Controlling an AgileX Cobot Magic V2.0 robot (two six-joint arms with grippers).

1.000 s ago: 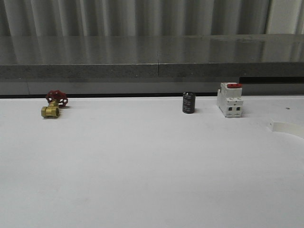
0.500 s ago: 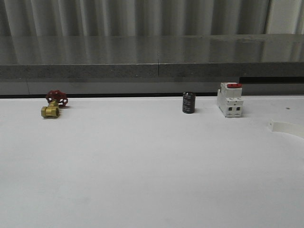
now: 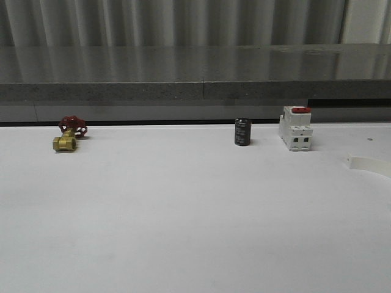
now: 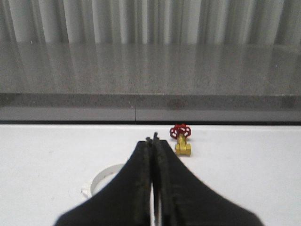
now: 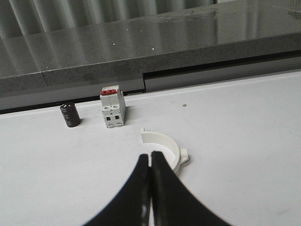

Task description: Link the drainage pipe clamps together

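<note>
Two white half-ring clamps lie apart on the worktop [image 3: 183, 213]: right clamp half [image 5: 165, 146] just in front of the switch block [image 5: 112, 107], arc open toward the right claw; left clamp half [image 4: 104, 178] nearer than the brass valve [image 4: 181, 142], partly hidden behind the left claw [image 4: 154, 139]. A sliver of the right half shows at the front view's edge [image 3: 371, 165]. Likely light, stiff thin plastic, smooth and prone to skid; best pinched across the arc wall, flanges left free for mating. Right claw [image 5: 150, 156] hovers high above and well back from its half, jaws pressed together, holding nothing. Left claw also closed and empty, pointing toward the valve. The black cylinder [image 3: 242, 132] beside the switch block is irrelevant.
</note>
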